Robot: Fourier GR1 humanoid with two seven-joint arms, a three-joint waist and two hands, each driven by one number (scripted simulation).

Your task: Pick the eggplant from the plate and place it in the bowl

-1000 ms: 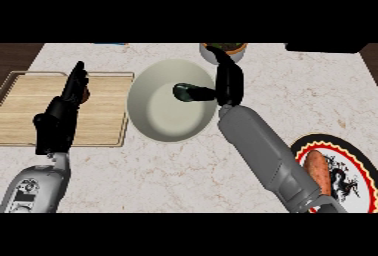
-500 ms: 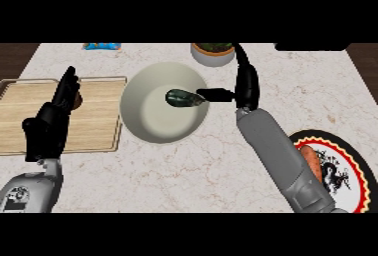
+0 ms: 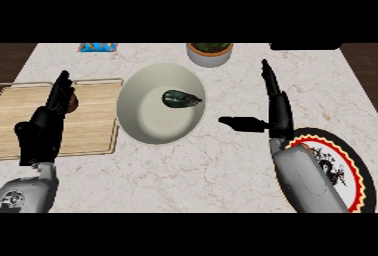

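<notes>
Eggplant [image 3: 180, 98] lies in the bowl [image 3: 140, 122], delivered; right hand [image 3: 275, 107] right of it, fingers straight, holds nothing.

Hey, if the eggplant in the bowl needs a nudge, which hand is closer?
Probably the right hand: open, fingers straight, just right of the pale oval bowl holding the dark eggplant. The left hand rests open over the wooden board, farther away.

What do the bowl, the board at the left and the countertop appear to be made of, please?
The bowl looks like glazed ceramic: plain off-white, with soft shading. The cutting board looks like light wood: tan, with faint lengthwise grain lines and a matt face. The countertop looks like polished marble or a similar stone: pale, with thin brownish veins.
</notes>
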